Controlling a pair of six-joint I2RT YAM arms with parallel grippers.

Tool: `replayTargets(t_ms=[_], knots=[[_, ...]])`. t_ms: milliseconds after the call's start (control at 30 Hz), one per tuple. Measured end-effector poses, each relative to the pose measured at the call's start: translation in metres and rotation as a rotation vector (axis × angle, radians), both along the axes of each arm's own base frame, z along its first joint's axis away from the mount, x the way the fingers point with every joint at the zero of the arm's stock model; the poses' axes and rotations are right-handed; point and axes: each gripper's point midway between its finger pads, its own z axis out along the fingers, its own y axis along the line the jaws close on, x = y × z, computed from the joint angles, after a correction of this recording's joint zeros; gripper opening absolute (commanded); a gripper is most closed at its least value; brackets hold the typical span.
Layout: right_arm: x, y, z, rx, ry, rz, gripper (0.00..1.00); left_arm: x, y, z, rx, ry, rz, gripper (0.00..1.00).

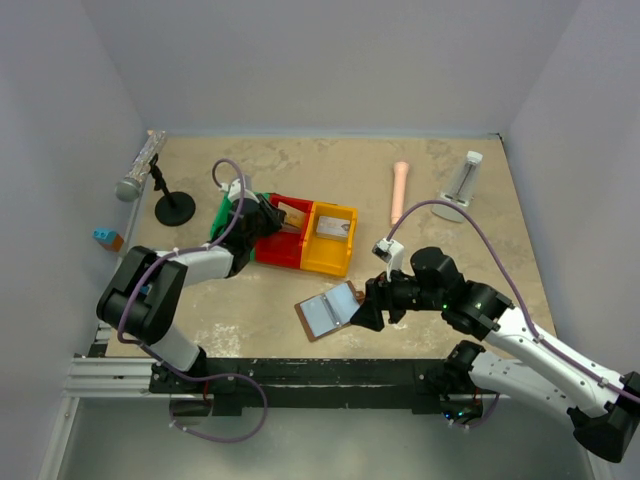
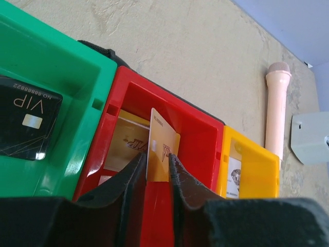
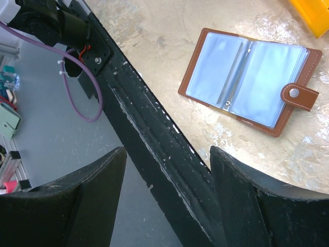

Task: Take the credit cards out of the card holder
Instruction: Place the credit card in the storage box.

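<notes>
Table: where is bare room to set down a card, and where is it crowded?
Free: the table between the red bin and the card holder; also the back strip behind the yellow bin. Crowded: at the bins, where the left gripper is.

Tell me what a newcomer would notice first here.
The green bin, red bin and yellow bin sit in a bright row mid-table, the left gripper over the red bin with a gold card at its jaws. Near the front edge the card holder lies open, beside the open right gripper.
</notes>
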Motion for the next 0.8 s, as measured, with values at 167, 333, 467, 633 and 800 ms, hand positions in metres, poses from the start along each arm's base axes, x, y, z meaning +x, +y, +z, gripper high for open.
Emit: replayTargets(t_ms=[167, 333, 467, 633, 800], knots=[[0.0, 0.0, 0.0, 0.0, 0.0, 0.0, 0.7, -0.005, 0.003, -0.01, 0.018, 0.046, -0.002, 0.39], [0.0, 0.0, 0.0, 0.0, 0.0, 0.0, 0.7, -0.008, 0.002, -0.014, 0.028, 0.075, -0.011, 0.42], [0.0, 0.0, 0.0, 0.0, 0.0, 0.0, 0.7, -0.007, 0.002, -0.013, 0.039, 0.086, -0.017, 0.44], [0.0, 0.0, 0.0, 0.0, 0.0, 0.0, 0.7, -0.003, 0.0, -0.007, 0.056, 0.1, -0.025, 0.44], [0.0, 0.0, 0.0, 0.001, -0.001, 0.0, 0.7, 0.002, -0.003, 0.003, 0.064, 0.106, -0.032, 0.45]])
